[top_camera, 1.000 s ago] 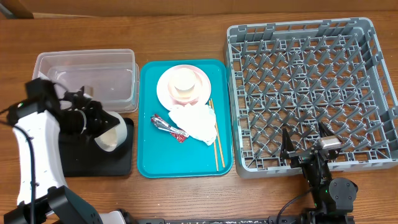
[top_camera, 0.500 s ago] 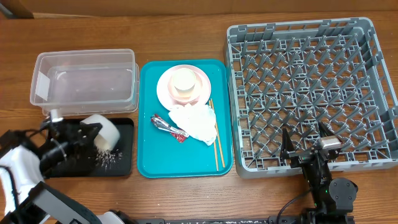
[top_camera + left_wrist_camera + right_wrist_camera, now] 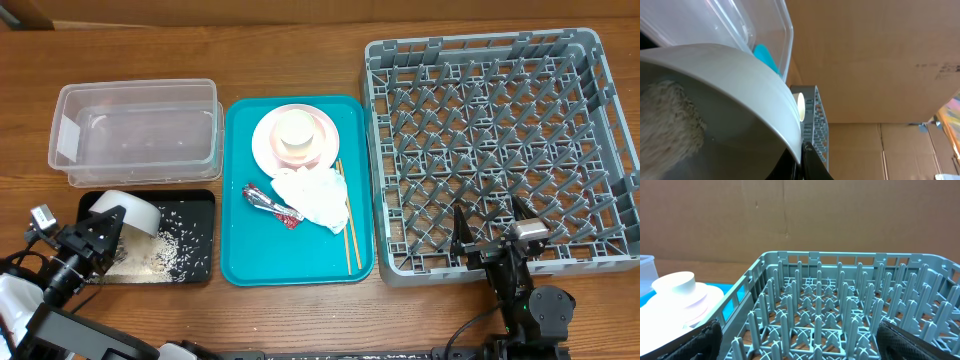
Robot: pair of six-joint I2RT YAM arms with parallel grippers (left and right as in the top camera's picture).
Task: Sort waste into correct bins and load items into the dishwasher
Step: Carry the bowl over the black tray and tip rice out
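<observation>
Wood table (image 3: pixel 300 315), black tray (image 3: pixel 205 200) rice (image 3: pixel 170 245) overhead only

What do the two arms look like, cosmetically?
Left arm: white shell link, black wrist and jaws, small grey camera block on the wrist. Right arm: all black, with slim black jaws, a silver-beige camera block and a black cable looping beside its base.
</observation>
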